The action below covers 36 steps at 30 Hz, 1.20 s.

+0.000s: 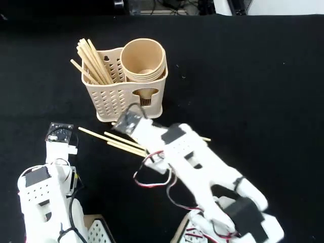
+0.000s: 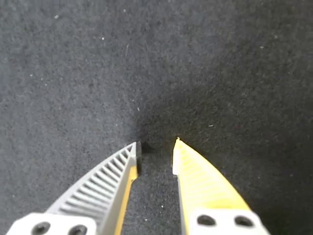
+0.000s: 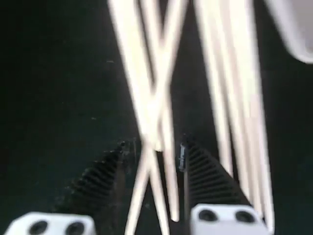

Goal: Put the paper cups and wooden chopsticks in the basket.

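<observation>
At lower left, the left gripper (image 2: 156,146) hovers over the worktop (image 1: 253,76), fingers narrowly apart and empty. Loose chopsticks (image 1: 114,142) lie below the basket (image 1: 109,98), which already holds the cups (image 1: 143,58). The right gripper (image 3: 152,147) straddles the sticks, fingers part-open. The next move is probably to pinch and lift.

The right gripper (image 3: 155,147) has its fingers (image 3: 208,171) apart astride crossed wooden chopsticks (image 3: 146,83).

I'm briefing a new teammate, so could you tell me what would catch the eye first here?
The beige basket toward the back of the black table stands out, holding stacked paper cups and a bundle of chopsticks. In front of it lie loose chopsticks, with the right gripper open astride some.
</observation>
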Available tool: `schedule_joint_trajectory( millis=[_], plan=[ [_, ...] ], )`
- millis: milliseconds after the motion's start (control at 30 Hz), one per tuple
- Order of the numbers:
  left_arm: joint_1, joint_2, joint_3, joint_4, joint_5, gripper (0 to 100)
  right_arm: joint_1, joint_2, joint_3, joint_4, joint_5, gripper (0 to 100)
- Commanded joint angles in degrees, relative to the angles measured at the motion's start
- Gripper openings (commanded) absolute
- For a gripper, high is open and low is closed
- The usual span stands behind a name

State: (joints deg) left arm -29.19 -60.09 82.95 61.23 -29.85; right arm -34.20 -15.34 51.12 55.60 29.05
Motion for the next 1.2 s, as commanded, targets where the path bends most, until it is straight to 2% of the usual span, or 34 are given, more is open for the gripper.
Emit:
schedule_joint_trajectory(
  millis=[0, 133, 400, 500, 667, 733, 867, 1167],
  plan=[
    [1.19, -0.35, 0.13, -0.70, -0.09, 14, -4.75, 2.07, -3.30, -0.88, 0.18, 15.6],
    [1.19, -0.35, 0.13, -0.70, -0.09, 14, -4.84, 6.99, -4.53, -5.45, -1.49, 15.7],
    [1.19, -0.35, 0.48, -0.79, -0.09, 14, -2.11, 18.59, -12.44, -2.55, -1.85, 20.8],
    [1.27, -0.35, 0.48, -0.79, -0.09, 14, -2.29, 20.26, -14.20, -1.23, -1.49, 16.9],
    [1.27, -0.35, 0.48, -0.79, -0.09, 14, -3.34, 20.53, -14.37, -1.14, -1.76, 0.7],
    [1.27, -0.35, 0.48, -0.79, -0.09, 14, -3.25, 20.53, -14.37, -1.05, -1.76, 1.5],
    [1.27, -0.35, 0.48, -0.79, -0.09, 14, -3.08, 17.27, -14.20, 0.00, -1.58, 1.2],
    [1.27, -0.35, 0.48, -0.79, -0.09, 14, -2.11, 1.54, -14.11, 9.32, -1.67, 1.2]
  ],
)
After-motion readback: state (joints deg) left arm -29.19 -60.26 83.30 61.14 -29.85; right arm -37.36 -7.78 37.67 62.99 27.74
